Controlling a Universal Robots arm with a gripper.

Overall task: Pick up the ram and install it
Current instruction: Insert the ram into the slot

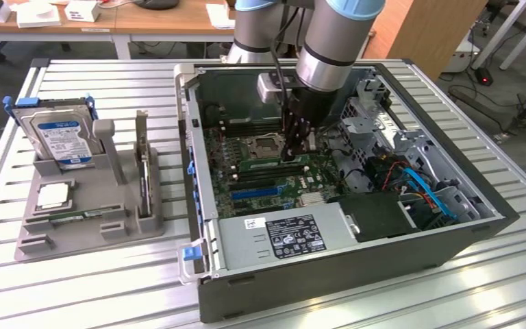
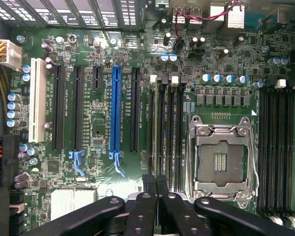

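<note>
1. The ram (image 1: 265,164) stands on edge in one of the long memory slots (image 2: 167,128) on the green board (image 2: 93,128), just beside the processor socket (image 2: 221,157). Looking straight down in the wrist view, it is a thin pale line (image 2: 155,132) along the slot.
2. The gripper (image 1: 297,156) is down inside the computer case (image 1: 336,281). Its two fingers are drawn close together across the top edge of the ram, and I judge that they are pinching it.
3. Progress, as I read it: the pick-up is done and the ram has been carried to its slot. I cannot tell whether it is pushed fully home. The white clips at the slot ends are too small to show whether they are latched, and the gripper has not let go.
4. The exterior view shows the arm reaching into the case and the ram's green face side-on. It also shows the grey tray (image 1: 90,236) on the slatted table (image 1: 80,288), well apart on the exterior view's left, holding a hard drive (image 1: 62,133) and an upright card (image 1: 142,171).
5. The wrist view shows how the ram lines up with the slot, the narrow gap at the fingertips (image 2: 148,186), and the neighbouring blue slot (image 2: 115,108).
</note>
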